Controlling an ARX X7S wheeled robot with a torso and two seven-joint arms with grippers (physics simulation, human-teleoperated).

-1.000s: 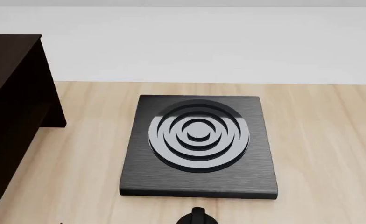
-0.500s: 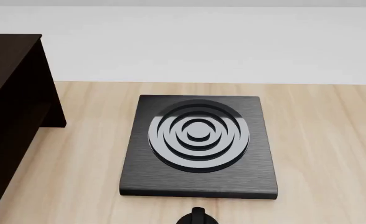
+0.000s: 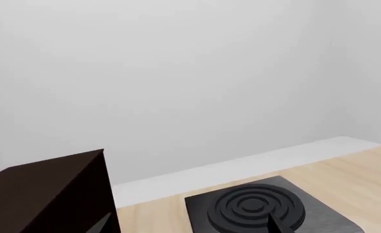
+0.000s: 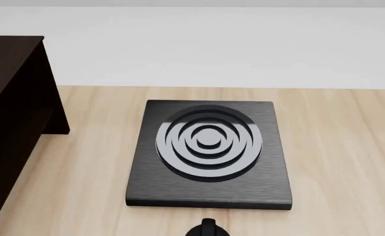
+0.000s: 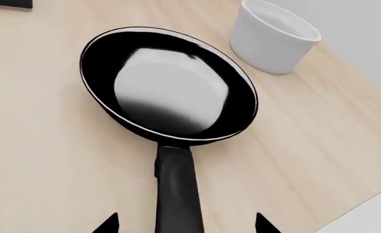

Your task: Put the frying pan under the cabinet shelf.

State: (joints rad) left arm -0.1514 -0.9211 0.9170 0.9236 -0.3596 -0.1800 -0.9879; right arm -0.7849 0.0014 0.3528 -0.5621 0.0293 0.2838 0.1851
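Both right pincer (image 5: pixel 185 224) tips straddle frying pan (image 5: pixel 167 85) handle, spread wide

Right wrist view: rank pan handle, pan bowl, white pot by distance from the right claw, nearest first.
1. Pan handle: runs between the two tips of the right claw, at the frame's near edge.
2. Pan bowl: just beyond the handle, flat on the wooden table.
3. White pot: farthest, past the bowl's rim and off to one side, apart from the pan.
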